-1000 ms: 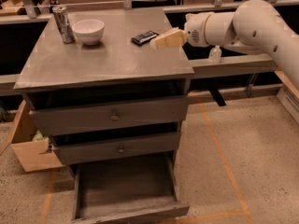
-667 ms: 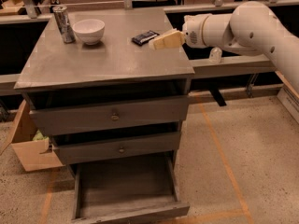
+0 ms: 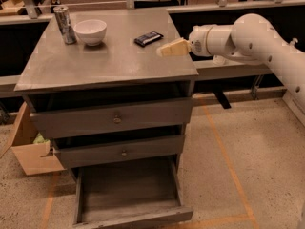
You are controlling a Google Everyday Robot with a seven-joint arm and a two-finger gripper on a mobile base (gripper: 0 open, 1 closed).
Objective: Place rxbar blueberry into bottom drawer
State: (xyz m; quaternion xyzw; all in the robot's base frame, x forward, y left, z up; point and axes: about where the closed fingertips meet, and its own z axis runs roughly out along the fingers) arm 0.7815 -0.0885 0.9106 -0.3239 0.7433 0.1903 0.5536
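Observation:
The rxbar blueberry, a dark flat bar with pale lettering, lies on the grey cabinet top near its back right. My gripper has pale tan fingers that point left, just right of the bar and a little nearer the front, apart from it. The white arm reaches in from the right. The bottom drawer is pulled out and shows a plain grey inside with nothing in it.
A white bowl and a silver can stand at the back left of the cabinet top. Two shut drawers with round knobs sit above the open one. A cardboard box stands on the floor to the left.
The gripper has stayed close to the bar's right end, shifting only slightly. The bar, bowl and can have not moved.

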